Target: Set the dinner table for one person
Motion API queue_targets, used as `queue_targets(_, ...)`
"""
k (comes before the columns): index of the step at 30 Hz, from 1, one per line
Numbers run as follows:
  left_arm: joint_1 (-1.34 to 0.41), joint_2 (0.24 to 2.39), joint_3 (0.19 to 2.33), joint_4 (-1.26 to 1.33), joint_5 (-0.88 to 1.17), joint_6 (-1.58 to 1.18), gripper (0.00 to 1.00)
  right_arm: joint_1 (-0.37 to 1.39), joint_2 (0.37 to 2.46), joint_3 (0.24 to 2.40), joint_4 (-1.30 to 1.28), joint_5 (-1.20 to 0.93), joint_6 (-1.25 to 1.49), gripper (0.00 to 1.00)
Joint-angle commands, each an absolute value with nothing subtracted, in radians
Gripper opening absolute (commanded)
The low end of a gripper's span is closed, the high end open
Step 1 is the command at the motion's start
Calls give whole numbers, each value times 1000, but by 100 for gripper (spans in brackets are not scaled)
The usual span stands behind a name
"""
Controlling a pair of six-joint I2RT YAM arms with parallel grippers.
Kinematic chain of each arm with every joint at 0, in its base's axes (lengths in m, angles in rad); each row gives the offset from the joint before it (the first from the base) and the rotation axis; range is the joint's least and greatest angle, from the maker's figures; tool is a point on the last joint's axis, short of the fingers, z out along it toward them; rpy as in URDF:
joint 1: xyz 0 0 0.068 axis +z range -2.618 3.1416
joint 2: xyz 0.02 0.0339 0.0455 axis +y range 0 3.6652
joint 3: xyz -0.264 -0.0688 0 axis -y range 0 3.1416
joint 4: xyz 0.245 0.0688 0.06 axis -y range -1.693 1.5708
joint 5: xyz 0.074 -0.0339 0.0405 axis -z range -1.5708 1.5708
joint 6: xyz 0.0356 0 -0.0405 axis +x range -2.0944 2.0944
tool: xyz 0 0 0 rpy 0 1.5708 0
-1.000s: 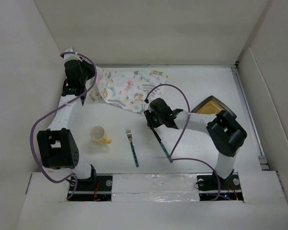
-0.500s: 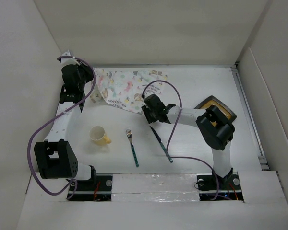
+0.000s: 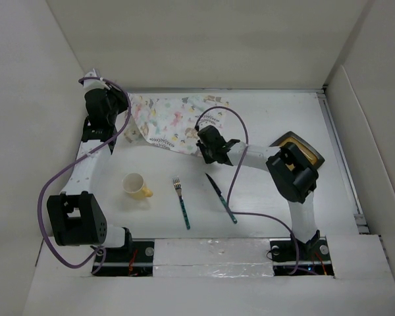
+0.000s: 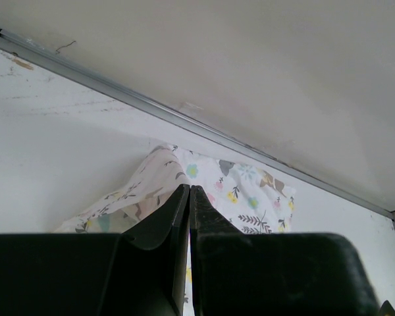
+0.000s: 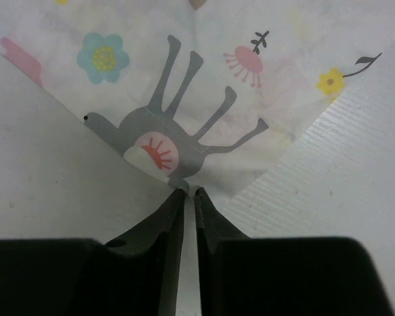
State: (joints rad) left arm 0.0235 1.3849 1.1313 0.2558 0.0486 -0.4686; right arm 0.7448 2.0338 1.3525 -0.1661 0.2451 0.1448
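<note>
Fingers (image 5: pixel 159 227) of the right gripper (image 5: pixel 189 193) stand narrow, with only a thin slit between them. Their tips sit right at one pointed corner of the animal-print placemat (image 3: pixel 174 122); whether that corner is pinched or merely touched cannot be told. Under the tips lies the dinner table (image 3: pixel 276 112), its matte white top showing on both sides of the corner in the right wrist view (ribbed-looking on the right, smoother and shaded on the left).

The left gripper (image 4: pixel 189 188) has its fingers (image 4: pixel 161 220) pressed flat together, with no gap to speak of. They point toward the far edge of the table, where it meets the pale back panel (image 4: pixel 250 66), and the placemat rises in a crumpled ridge just past and around their tips. If a fold of cloth is caught between them, the view does not show it. From above, this gripper hangs at the cloth's left end, close to the left panel (image 3: pixel 26 99), while the right one is at the cloth's near right corner.

The table spreads well beyond both pairs of fingers. On its near half, apart from the cloth, lie a pale yellow mug (image 3: pixel 135 185), a fork (image 3: pixel 182 204) with a teal handle and a knife (image 3: pixel 221 197), in that order from left to right. A yellow dish (image 3: pixel 293 140) with a dark rim sits further right, partly hidden behind the right arm (image 3: pixel 296 178).
</note>
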Motion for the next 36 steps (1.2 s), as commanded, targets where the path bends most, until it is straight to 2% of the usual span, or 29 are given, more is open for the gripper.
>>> queue_targets(1,23,1361,1127,310,57,-462,0,718,2043,1328,-146,229,161,15)
queue_targets(4,23,1362,1126,308,60,-462,0,709,2031,1310,-127,218,173,3)
queue_targets(6,23,1362,1127,311,64,-466,0,709,1999,1290,-112,235,184,0)
queue_targets(9,23,1358,1127,310,66,-468,0,698,1948,1266,-80,259,196,0)
queue_targets(19,23,1252,1146,287,34,-440,0,637,1545,1212,-114,380,203,0)
queue_targets(24,23,1239,1134,298,44,-448,0,595,1571,1256,-196,233,210,0)
queue_targets(25,23,1244,1132,295,44,-449,0,607,1584,1243,-169,235,224,5)
queue_targets(26,23,1247,1128,298,44,-452,0,607,1616,1214,-147,239,230,20)
queue_targets(29,23,1264,1124,299,49,-460,0,629,1722,1224,-115,212,241,41)
queue_targets(34,23,1272,1117,304,48,-462,0,638,1836,1250,-78,195,255,46)
queue_targets(36,23,1267,1117,302,49,-459,0,629,1877,1270,-87,187,265,52)
